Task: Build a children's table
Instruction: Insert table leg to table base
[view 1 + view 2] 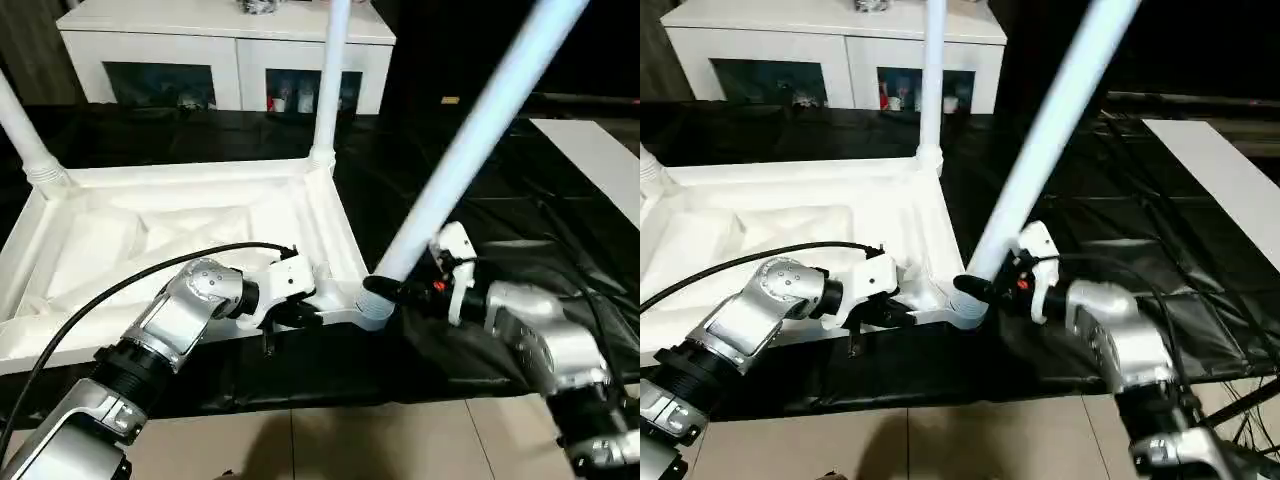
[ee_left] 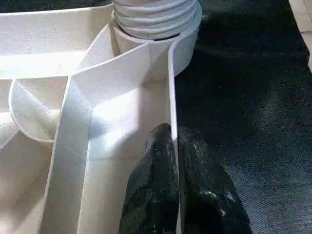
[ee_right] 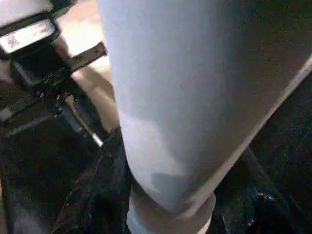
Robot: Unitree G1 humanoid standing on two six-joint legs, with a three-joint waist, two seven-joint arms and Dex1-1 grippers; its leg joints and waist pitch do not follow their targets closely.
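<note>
My left pincer [image 2: 173,161] pinches the upturned table top's [image 1: 150,240] near rim at seven o'clock. At four o'clock my right pincer [image 1: 400,288] grips the leaning leg [image 1: 470,140] above its corner socket [image 1: 373,303].

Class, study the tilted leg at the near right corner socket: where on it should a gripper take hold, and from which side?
Grip the tilted leg low, just above its ribbed end at the corner socket, coming from the robot's right over the black mat. That side is open, while the tabletop's rim blocks the other. The right gripper holds there, fingers either side; the left gripper pinches the rim.
</note>
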